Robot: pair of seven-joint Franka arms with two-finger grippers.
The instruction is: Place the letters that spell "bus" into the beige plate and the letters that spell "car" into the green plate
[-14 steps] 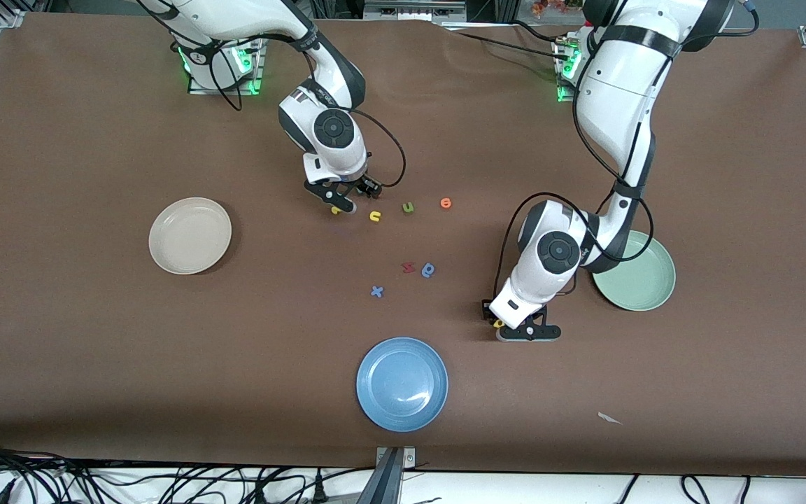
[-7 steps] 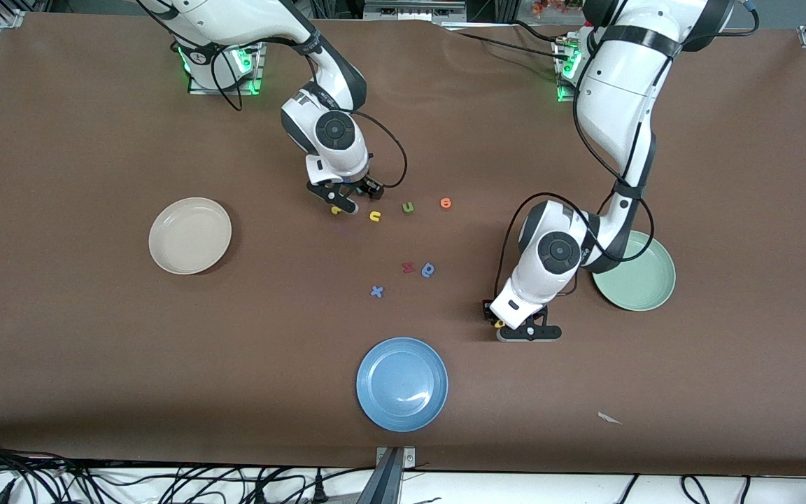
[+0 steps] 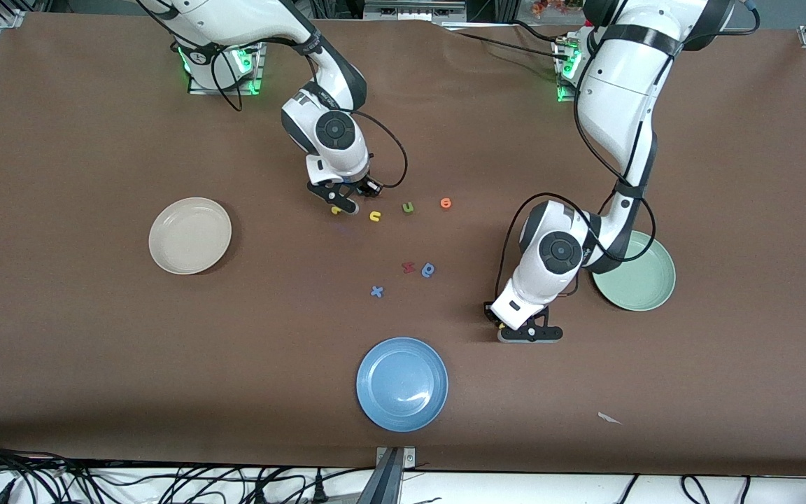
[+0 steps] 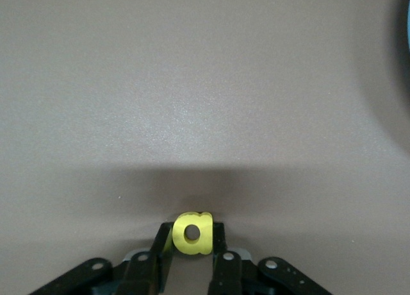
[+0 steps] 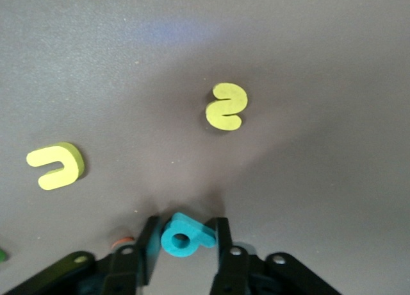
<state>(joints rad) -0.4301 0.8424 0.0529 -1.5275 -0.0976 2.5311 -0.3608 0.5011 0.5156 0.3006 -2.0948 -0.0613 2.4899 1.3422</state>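
Between the blue plate (image 3: 402, 383) and the pale green plate (image 3: 635, 271), the left gripper (image 4: 192, 253) sits low at the brown matte tabletop (image 3: 95, 336), its black fingers clamped on a small yellow foam "a" (image 4: 192, 233) with a round hole. Toward the robots' bases, the right gripper (image 5: 186, 247) has its fingers closed against a teal foam "b" (image 5: 182, 236), thick-cut with a round hole. Just beside it on the table lie a curvy yellow "s" (image 5: 227, 106) and a yellow horseshoe-shaped "c" (image 5: 56, 165). The round, shallow beige plate (image 3: 190, 235) rests well apart, toward the right arm's end. Both task plates hold no letters. No teal "c" or "r" shows.
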